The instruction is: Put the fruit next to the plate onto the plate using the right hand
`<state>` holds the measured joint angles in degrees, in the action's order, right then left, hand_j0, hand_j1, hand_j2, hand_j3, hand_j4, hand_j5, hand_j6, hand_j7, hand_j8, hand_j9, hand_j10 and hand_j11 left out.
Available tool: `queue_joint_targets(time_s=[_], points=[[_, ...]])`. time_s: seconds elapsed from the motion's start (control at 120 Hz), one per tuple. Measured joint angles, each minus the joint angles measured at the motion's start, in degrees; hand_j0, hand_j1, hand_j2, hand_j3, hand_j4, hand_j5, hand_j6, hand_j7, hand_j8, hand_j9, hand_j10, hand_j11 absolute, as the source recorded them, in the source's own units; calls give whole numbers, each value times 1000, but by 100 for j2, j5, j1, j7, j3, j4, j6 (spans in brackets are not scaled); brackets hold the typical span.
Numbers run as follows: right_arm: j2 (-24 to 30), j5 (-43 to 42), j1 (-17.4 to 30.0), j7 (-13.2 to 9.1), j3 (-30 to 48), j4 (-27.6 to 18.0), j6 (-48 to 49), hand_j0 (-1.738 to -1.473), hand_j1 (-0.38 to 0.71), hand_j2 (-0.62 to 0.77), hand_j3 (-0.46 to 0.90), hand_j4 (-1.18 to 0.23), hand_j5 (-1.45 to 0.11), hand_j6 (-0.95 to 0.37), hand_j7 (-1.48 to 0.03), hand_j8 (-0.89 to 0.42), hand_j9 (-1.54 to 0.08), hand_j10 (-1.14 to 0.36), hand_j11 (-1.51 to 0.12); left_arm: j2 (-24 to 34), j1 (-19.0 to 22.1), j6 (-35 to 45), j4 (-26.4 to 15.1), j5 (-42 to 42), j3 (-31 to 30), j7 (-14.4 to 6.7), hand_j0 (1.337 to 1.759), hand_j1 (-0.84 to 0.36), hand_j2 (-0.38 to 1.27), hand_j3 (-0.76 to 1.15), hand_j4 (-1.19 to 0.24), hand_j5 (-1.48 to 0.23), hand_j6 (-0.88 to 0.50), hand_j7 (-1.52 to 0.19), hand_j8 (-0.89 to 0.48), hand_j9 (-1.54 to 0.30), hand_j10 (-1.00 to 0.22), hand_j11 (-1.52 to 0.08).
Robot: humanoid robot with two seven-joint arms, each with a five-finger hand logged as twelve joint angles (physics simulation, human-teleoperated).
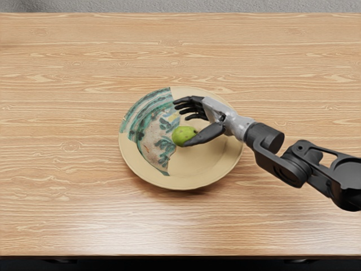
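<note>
In the middle of the wooden table [67, 214] sits a round cream plate [189, 182], its left half painted with green and blue brushwork. The fruit [183, 135], small and green like a lime or a pear, lies on the plate just left of its centre, at the edge of the painted patch. From where I stand it looks as if it rests on the plate's surface, not lifted clear of it.

The right hand [206, 116] reaches in from the right, its dark arm slanting up from the near right corner, and hangs over the far right part of the plate. Its fingers [189, 103] are loosely spread and point left, apart from the fruit on its far side. Only the thumb [206, 134] stretches along the fruit's right side, touching it or just beside it; I cannot tell which. Nothing is pinched.

I judge the placing as good as done: the fruit is well inside the rim. The hand could lift away, though a nudge from that thumb might set the fruit rolling.
</note>
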<state>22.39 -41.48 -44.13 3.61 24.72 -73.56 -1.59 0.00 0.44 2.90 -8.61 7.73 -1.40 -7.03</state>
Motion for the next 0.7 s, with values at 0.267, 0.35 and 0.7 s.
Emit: queue_joint_targets(time_s=[0.267,0.35,0.7], points=[[1086,369,-652,-1012,347,-169,1346,-1658,-244,-9,0,-99,-131,-92,-129,-82,-132,-95,-130,0,3,-12,0,1,-1,-1,1658,346,1,0,-3,-4,-3,-4,-3,-4,-3,-4],[1719,821,-694,-1118,531,-181,2296,-1658,-272,-7,0,-72,-95,-68,-94,-61,-96,-70,-95,0,9,-15,0,5,-5,-9,1658,346,1,0,-3,-4,-3,-3,-3,-3,-3,-3],[3345,2395,-451,-1202,625,-132,3613,-1658,-317,-3,0,-30,-39,-30,-38,-28,-39,-30,-38,0,53,-26,-8,17,-23,-57,1658,346,1,0,-3,-3,-3,-3,-3,-3,-3,-3]])
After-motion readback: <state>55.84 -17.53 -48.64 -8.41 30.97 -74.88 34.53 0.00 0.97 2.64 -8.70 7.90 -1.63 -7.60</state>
